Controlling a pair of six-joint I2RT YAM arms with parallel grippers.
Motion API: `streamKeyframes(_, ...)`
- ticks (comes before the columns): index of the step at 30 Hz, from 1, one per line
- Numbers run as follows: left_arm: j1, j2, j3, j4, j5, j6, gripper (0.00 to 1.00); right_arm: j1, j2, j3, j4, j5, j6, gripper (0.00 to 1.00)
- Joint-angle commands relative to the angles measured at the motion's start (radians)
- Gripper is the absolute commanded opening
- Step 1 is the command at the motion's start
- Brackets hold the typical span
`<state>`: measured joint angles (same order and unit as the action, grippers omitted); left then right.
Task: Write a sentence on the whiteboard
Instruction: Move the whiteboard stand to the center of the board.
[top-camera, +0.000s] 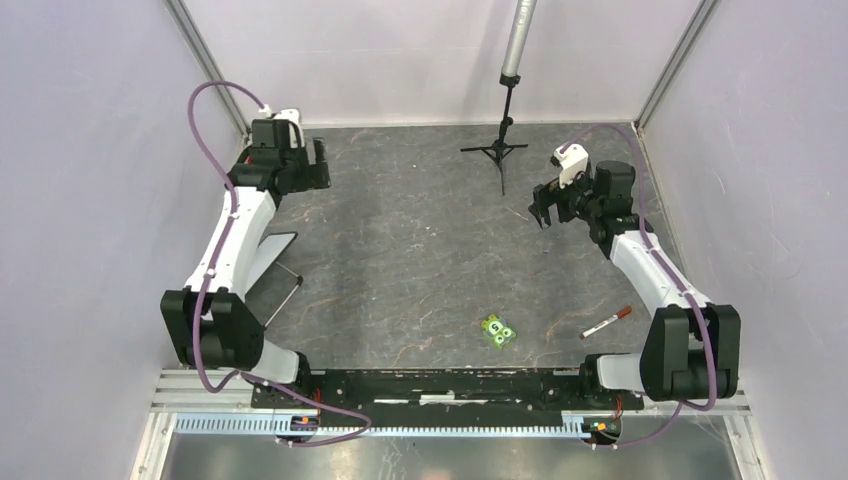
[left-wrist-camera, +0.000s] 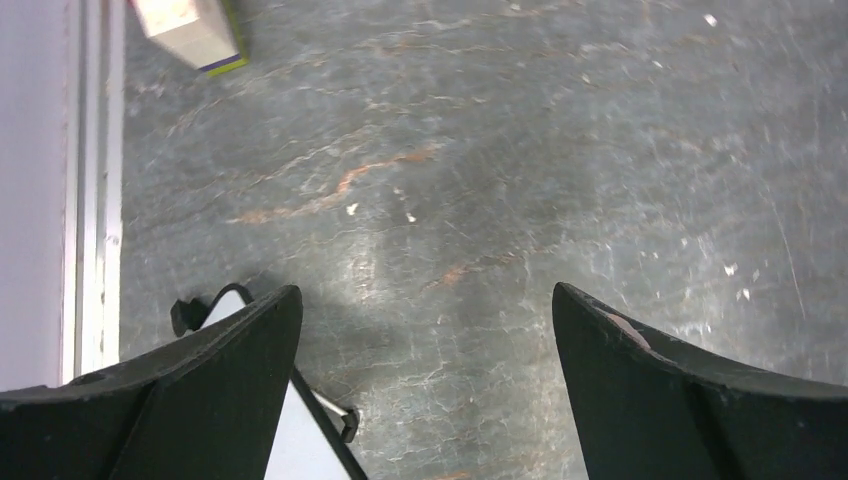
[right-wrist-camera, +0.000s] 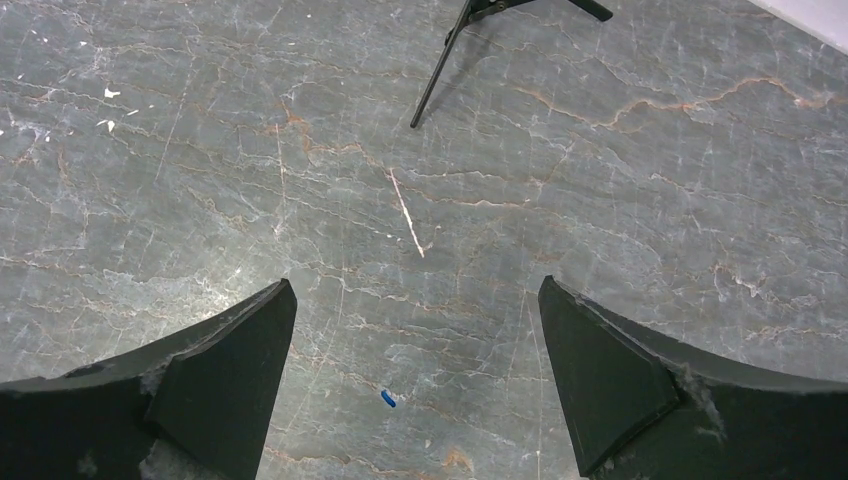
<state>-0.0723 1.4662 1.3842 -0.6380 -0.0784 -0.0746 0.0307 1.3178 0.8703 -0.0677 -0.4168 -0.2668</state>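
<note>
Grey veined stone is seen across the bench (top-camera: 400, 260), and a black tripod (top-camera: 500, 149) carrying a silver pole is stood near its far edge. The whiteboard (top-camera: 272, 252) is found well apart from the tripod, over on the left arm's side and nearer the arm bases, where it is partly covered by the white link of the left arm. Its thin black rim and one silver leg are shown in the top view, and a white corner of it is caught at the bottom of the left wrist view; what is on its face cannot be told. The left gripper (left-wrist-camera: 425, 290) is held above bare bench on the whiteboard's side of the tripod, its fingers spread wide and gripping nothing. The right gripper (right-wrist-camera: 415, 282) is held near the tripod on the other side, likewise spread wide and empty, and a tripod leg is seen at the top of its wrist view. A marker (top-camera: 606, 323) with a red end is laid well apart from the tripod toward the near edge, close to the right arm's base. A small green pack (top-camera: 498, 331) is laid almost straight toward the near edge from the tripod, apart from the marker.
</note>
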Motion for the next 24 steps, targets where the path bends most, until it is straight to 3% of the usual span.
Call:
streamKeyframes(1,0.11,-0.044,-0.021,0.056,-0.077,-0.186,1.0,-0.001,0.013,0.006,0.025,0.008,-0.005,0.97)
streamKeyframes(10,0.242,-0.002,-0.077,0.011,-0.385,-0.43,1.0,-0.001,0.032,0.011,0.016,-0.004,-0.008,0.97)
streamKeyframes(16,0.379,0.104,-0.086,-0.008,-0.299,-0.547,0.94,-0.001,0.035,0.013,0.011,-0.008,-0.006,0.97)
streamKeyframes(24,0.404,0.209,-0.127,0.02,-0.331,-0.624,0.91,-0.001,0.046,0.018,0.003,-0.014,-0.009,0.97)
